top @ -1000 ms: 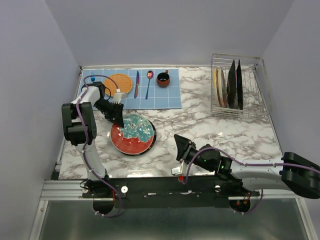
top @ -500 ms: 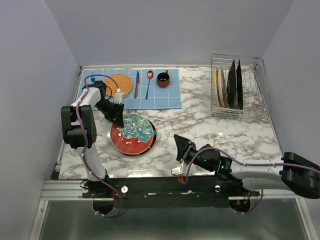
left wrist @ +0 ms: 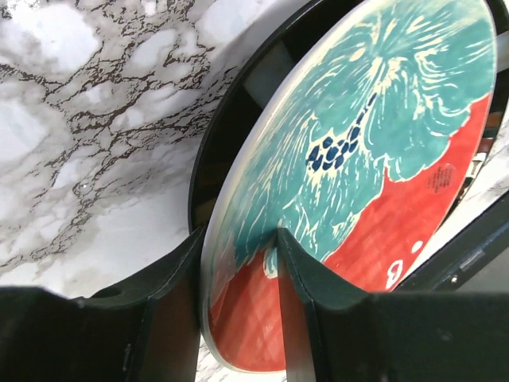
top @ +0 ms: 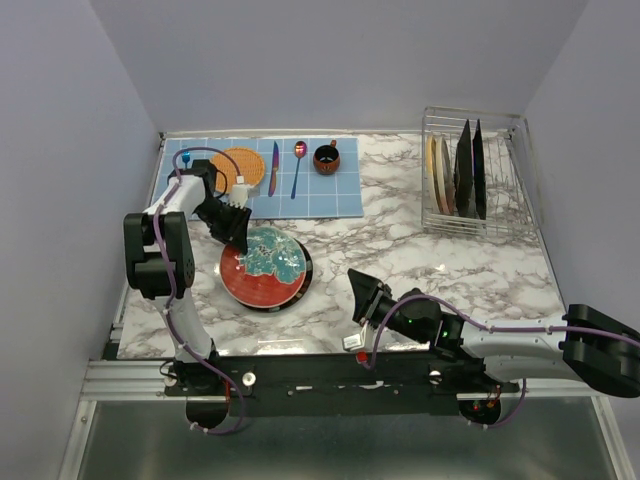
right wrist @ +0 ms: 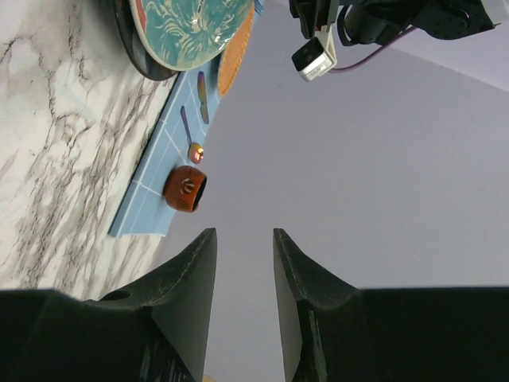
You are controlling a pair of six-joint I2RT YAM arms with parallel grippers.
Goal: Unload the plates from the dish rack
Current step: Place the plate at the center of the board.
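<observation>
Left pincer [left wrist: 238, 243]: straddles the red plate [left wrist: 374, 159] at its rim; clamped or let go, cannot tell
Red plate: on the desk [top: 450, 270], over a dark-rimmed plate [left wrist: 208, 143] that is mostly hidden
Right pincer [right wrist: 243, 235]: released, nothing between
Dish rack [top: 508, 195]: far right; upright plates [top: 458, 175] edge-on, patterns unreadable

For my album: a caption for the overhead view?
Left pincer straddles the rim of the red plate; more plates stand in the dish rack.

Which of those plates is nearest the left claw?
The round red plate with teal centre: the left gripper straddles its rim, while most others stand in the silvery wire dish rack.
</observation>
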